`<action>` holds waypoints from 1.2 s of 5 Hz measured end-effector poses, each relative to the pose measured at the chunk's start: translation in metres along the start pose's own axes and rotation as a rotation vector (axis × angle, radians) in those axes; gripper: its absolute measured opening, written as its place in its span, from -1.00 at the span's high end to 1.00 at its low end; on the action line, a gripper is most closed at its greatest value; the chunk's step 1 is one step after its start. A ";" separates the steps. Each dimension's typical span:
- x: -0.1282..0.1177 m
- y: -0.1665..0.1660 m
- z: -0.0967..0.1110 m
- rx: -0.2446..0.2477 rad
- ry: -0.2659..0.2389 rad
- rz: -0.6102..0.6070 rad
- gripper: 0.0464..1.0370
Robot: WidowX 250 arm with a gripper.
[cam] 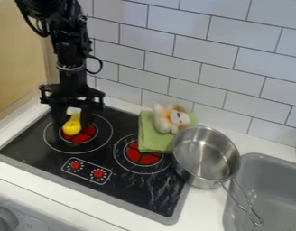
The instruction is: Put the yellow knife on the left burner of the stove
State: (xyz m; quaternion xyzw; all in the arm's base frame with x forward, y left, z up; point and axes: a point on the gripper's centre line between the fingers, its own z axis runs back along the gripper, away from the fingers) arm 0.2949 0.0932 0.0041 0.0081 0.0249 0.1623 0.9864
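Gripper (pixel 71 122): clamped on the yellow knife (pixel 71 127), from where I stand
Left burner (pixel 87 132): knife could roll off if released tilted

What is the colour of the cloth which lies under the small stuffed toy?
The cloth is light green, as the camera view shows.

Between the black jaws of the gripper (pixel 71 126), the knife (pixel 72 127) is bright yellow. Just below them, the burner (pixel 88 133) is red with black lines and thin white rings, on a black stove (pixel 30 153) edged grey. Away to their side: a green cloth (pixel 151 140), a cream-and-orange toy (pixel 163 120), a silver pot (pixel 205 155), a grey sink (pixel 262 180). Behind them, white tiles (pixel 174 40) carry a dark brick-pattern grid.
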 end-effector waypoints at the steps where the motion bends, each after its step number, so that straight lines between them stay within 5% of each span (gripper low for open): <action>1: 0.000 -0.001 -0.001 -0.010 -0.004 0.020 -0.96; 2: -0.005 0.003 0.003 0.010 0.004 0.037 -0.94; 4: -0.004 0.001 0.023 -0.009 -0.062 0.043 -0.92; 6: -0.011 -0.008 0.069 -0.081 -0.210 0.035 -0.92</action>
